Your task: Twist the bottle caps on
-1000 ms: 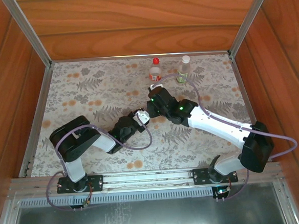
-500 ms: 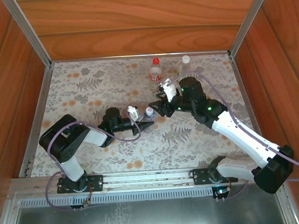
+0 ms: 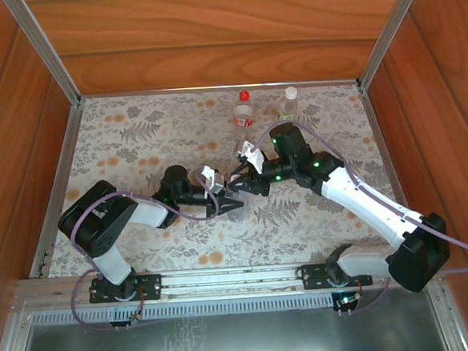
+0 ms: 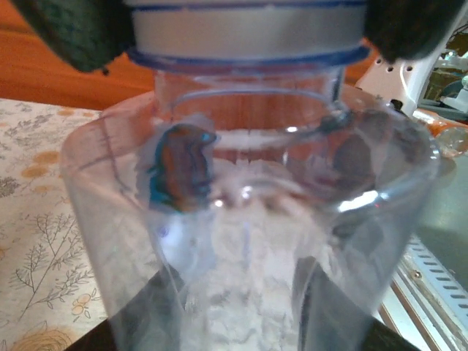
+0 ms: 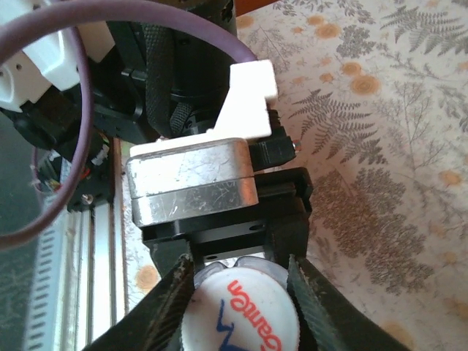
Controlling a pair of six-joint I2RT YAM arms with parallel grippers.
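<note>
Status: left gripper (image 3: pixel 233 201) clenched on bluish bottle (image 4: pixel 248 219) | right gripper (image 5: pixel 241 291) clasped white cap (image 5: pixel 246 313) on both sides | cap sat on bottle's neck

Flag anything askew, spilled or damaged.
Nothing stands out. The red-capped bottle and white-capped bottle stand upright at the far edge; the left end effector holds the clear bottle, the right end effector grips its white cap.
</note>
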